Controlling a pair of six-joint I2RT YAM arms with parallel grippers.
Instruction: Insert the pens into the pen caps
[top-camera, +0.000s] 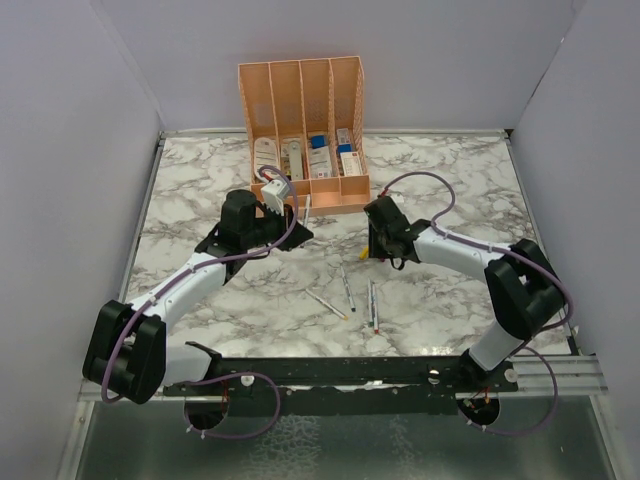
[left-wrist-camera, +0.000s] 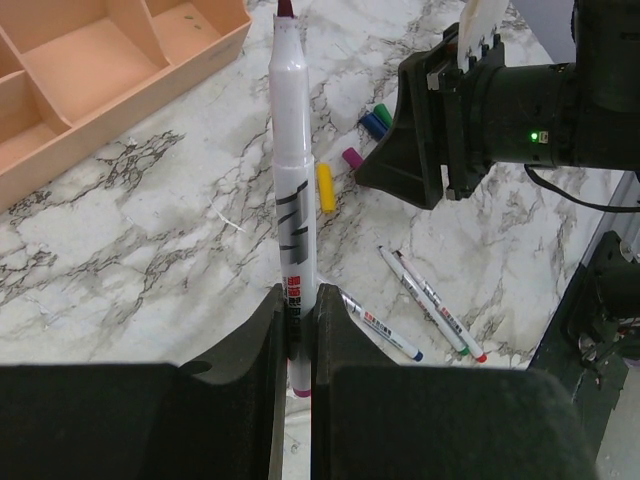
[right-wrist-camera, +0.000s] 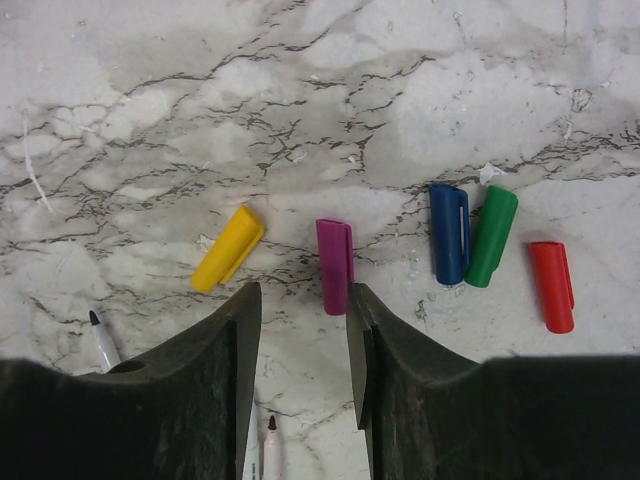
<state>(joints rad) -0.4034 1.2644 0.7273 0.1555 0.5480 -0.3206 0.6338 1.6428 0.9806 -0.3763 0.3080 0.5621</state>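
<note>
My left gripper (left-wrist-camera: 298, 320) is shut on a silver-grey pen (left-wrist-camera: 292, 180) with a purple end, which points away toward the orange organiser. Four more pens (left-wrist-camera: 425, 303) lie loose on the marble; from above they show in the middle (top-camera: 347, 287). The pen caps lie in a row: yellow (right-wrist-camera: 228, 247), purple (right-wrist-camera: 334, 262), dark blue (right-wrist-camera: 449, 232), green (right-wrist-camera: 491, 235) and red (right-wrist-camera: 552, 285). My right gripper (right-wrist-camera: 303, 295) is open just above the table. The purple cap lies right at its fingertips, close to the right finger and not gripped.
The orange organiser (top-camera: 303, 130) with white and blue stationery stands at the back, just beyond the left gripper (top-camera: 295, 222). The right gripper (top-camera: 375, 245) hangs close to it on the right. Two pen tips (right-wrist-camera: 271, 450) show under the right fingers.
</note>
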